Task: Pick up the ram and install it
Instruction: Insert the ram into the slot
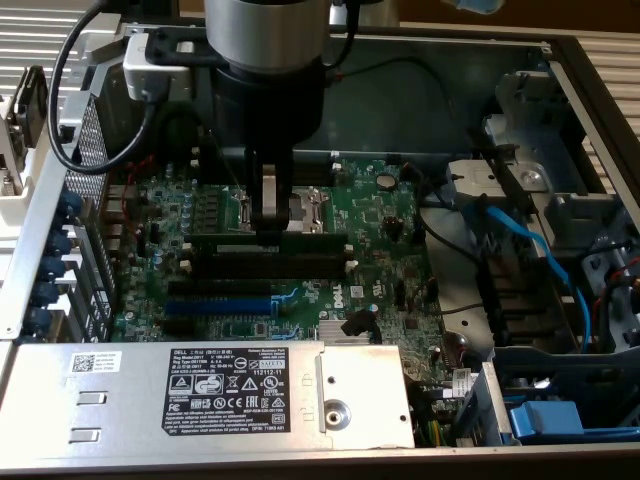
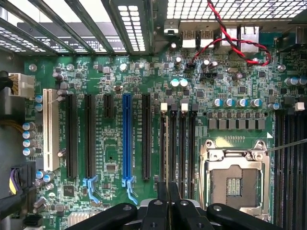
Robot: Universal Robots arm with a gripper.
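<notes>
Here, claw point(image 1: 268, 226) clamping ram point(image 1: 306, 241), CPU socket point(image 2: 235, 179) beside.

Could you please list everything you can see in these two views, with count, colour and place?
case: one, grey metal, around everything.
motherboard: one, green, on the case floor.
memory slots: several, black with white clips, beside the processor socket.
processor socket: one, silver, on the motherboard.
ram: one, dark strip, lying along the memory slots.
blue slot: one, blue, middle of the motherboard.
power supply: one, grey with a black label, along the case's near edge.
blue cable: one, blue, exterior view's right.
gripper: one, dark fingers shut on the ram.
</notes>
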